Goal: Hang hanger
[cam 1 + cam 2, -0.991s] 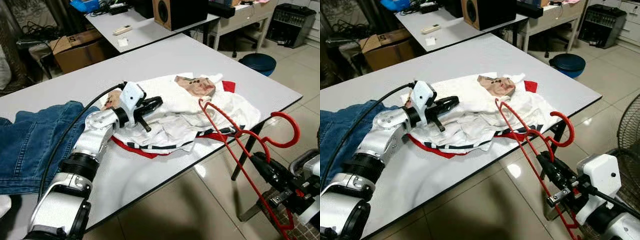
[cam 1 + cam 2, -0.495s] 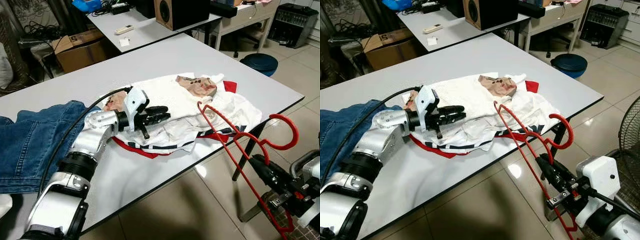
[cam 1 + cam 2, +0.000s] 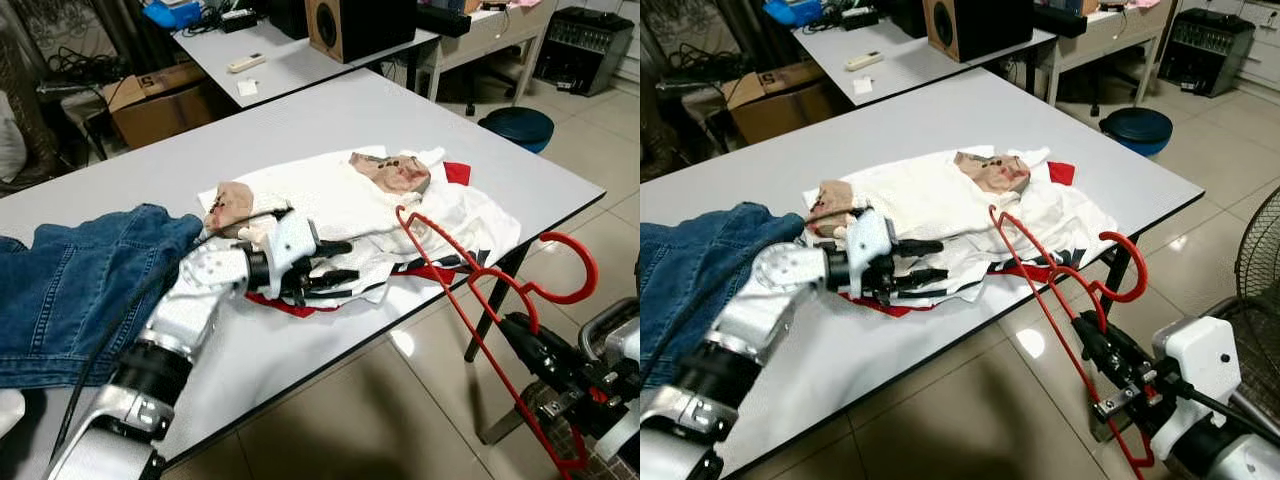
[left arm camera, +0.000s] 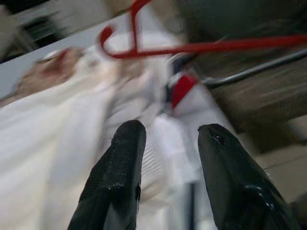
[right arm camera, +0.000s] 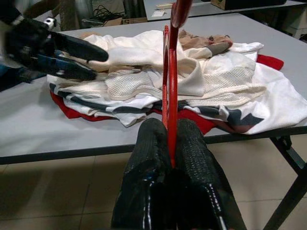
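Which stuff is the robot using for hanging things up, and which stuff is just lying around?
For the job:
red hanger, gripped in the right hand
white clothes pile on the table
left hand, open at the pile's edge

Just lying about:
blue jeans
speaker
cardboard box
remote control
blue round lid on the floor

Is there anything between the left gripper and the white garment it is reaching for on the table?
Nothing visible stands between them. The left gripper, jaws open, is at the near edge of the white garment on the table. The red hanger, held by the right gripper, reaches in over the table edge.
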Robot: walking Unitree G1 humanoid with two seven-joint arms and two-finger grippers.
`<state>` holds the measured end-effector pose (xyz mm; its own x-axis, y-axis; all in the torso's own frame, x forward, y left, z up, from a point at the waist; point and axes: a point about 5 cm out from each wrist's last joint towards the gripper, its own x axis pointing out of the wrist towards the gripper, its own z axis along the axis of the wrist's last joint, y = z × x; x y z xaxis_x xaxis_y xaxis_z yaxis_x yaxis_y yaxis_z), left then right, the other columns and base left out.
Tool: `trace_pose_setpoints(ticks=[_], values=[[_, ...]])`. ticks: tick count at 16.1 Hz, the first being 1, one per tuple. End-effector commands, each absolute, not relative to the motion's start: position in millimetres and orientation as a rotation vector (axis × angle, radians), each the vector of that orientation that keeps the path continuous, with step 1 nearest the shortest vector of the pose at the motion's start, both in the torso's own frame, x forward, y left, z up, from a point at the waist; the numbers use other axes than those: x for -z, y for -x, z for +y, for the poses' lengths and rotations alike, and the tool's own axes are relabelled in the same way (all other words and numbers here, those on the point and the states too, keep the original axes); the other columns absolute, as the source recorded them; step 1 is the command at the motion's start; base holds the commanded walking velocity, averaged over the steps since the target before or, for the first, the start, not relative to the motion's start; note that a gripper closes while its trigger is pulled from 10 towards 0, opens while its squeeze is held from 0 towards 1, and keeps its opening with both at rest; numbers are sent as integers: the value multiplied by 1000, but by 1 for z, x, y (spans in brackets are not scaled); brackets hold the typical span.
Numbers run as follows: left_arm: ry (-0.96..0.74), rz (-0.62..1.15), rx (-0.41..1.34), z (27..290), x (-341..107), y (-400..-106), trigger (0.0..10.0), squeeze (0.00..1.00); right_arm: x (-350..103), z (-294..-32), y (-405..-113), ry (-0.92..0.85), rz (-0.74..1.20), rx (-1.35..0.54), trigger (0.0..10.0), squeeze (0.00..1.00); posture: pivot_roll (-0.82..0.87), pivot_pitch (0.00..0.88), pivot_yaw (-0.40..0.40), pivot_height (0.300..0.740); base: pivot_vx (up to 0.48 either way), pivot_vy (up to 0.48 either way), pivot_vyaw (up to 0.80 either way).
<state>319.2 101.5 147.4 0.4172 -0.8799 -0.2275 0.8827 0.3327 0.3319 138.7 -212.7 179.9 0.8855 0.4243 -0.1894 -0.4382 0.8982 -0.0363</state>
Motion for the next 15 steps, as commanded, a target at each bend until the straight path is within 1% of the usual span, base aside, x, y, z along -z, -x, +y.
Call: trace_pose_setpoints(ticks=[1, 3, 6, 8, 9, 11, 12, 15], values=[[-499, -9, 1074, 105, -147, -322, 10000, 0, -185, -207, -138, 83, 152, -468, 10000, 0, -226, 46, 157, 740, 0, 0, 0], [-551, -32, 974, 105, -144, -320, 10000, 0, -184, -206, -137, 84, 154, -472, 10000, 0, -226, 47, 156, 740, 0, 0, 0], [-647, -68, 958, 95, -132, -310, 10000, 0, -183, -205, -138, 82, 154, -475, 10000, 0, -225, 46, 154, 740, 0, 0, 0], [-688, -102, 931, 89, -128, -308, 10000, 0, -183, -205, -139, 83, 151, -473, 10000, 0, -225, 45, 154, 740, 0, 0, 0], [-727, -138, 890, 88, -128, -309, 10000, 0, -184, -206, -139, 84, 149, -470, 10000, 0, -226, 44, 154, 740, 0, 0, 0], [-840, -212, 754, 89, -133, -317, 10000, 0, -184, -206, -140, 86, 144, -467, 10000, 0, -228, 45, 156, 740, 0, 0, 0], [-857, -233, 708, 89, -135, -319, 10000, 0, -184, -206, -140, 86, 143, -466, 10000, 0, -228, 44, 156, 740, 0, 0, 0], [-903, -220, 681, 88, -129, -322, 10000, 0, -184, -205, -139, 84, 143, -466, 10000, 0, -231, 43, 158, 740, 0, 0, 0]])
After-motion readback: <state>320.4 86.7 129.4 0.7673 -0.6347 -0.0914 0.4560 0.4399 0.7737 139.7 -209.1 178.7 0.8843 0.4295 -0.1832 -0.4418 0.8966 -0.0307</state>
